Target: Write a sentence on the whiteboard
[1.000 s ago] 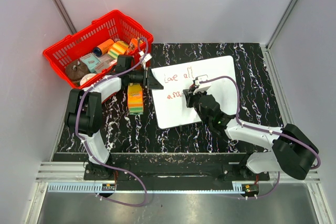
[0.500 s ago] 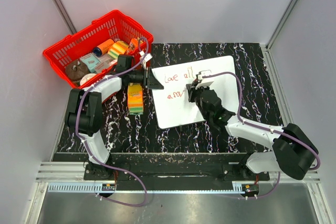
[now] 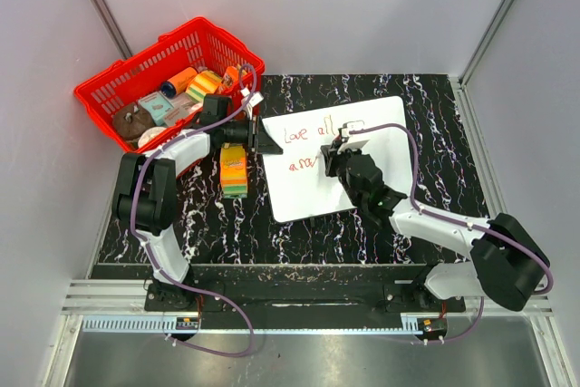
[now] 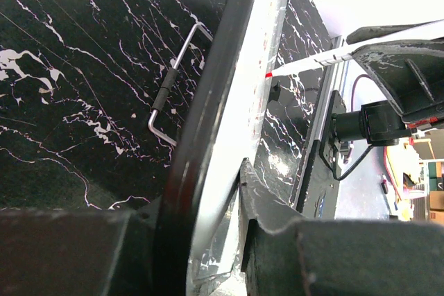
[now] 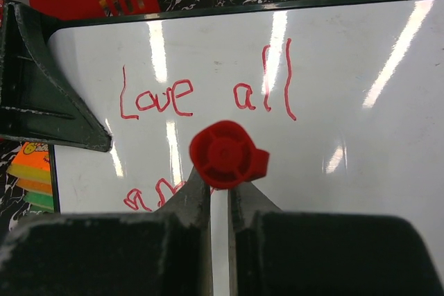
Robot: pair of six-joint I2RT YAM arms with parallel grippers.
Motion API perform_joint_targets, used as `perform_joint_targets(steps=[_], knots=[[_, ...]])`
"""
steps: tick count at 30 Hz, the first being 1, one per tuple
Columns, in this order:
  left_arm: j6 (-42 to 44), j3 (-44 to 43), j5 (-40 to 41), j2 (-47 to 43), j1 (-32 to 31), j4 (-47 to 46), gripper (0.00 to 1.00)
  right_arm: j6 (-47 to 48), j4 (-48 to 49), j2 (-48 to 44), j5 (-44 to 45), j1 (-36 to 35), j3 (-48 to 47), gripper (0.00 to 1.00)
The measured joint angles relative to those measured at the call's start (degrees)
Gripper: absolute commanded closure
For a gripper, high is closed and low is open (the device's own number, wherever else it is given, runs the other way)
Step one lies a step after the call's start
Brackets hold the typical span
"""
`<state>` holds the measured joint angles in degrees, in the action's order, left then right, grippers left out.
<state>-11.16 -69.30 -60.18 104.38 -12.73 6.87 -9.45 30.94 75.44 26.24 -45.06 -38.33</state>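
Note:
The whiteboard (image 3: 381, 133) is held tilted above the black marbled table. The sentence (image 3: 308, 130) is red handwriting: "Love all" on top and a few letters of a second line (image 3: 302, 166) below. My left gripper (image 3: 263, 140) is shut on the whiteboard's left edge (image 4: 236, 136), with one finger (image 5: 41, 102) lying on the board face. My right gripper (image 3: 337, 156) is shut on a white pen with a red cap (image 5: 225, 154), held upright with its tip on the board at the end of the second line (image 5: 149, 195). The pen's red tip (image 4: 269, 74) touches the board.
A red basket (image 3: 109, 97) with several items stands at the back left. An orange and green sponge pack (image 3: 234, 171) lies just left of the board. A wire handle (image 4: 173, 84) lies on the table by the board's edge. Grey walls enclose the table.
My right gripper with the pen has moved a little right and away from me along the second line, and that line shows a bit more writing. The left arm has not moved.

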Motion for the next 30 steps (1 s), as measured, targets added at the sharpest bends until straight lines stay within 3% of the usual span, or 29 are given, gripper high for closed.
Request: perform_joint_targets(steps=[30], knots=[[0.4, -0.1, 0.4, 0.0, -0.3, -0.1, 1.0, -0.9, -5.4, -5.0, -1.8, 0.0, 3.4, 1.0]])
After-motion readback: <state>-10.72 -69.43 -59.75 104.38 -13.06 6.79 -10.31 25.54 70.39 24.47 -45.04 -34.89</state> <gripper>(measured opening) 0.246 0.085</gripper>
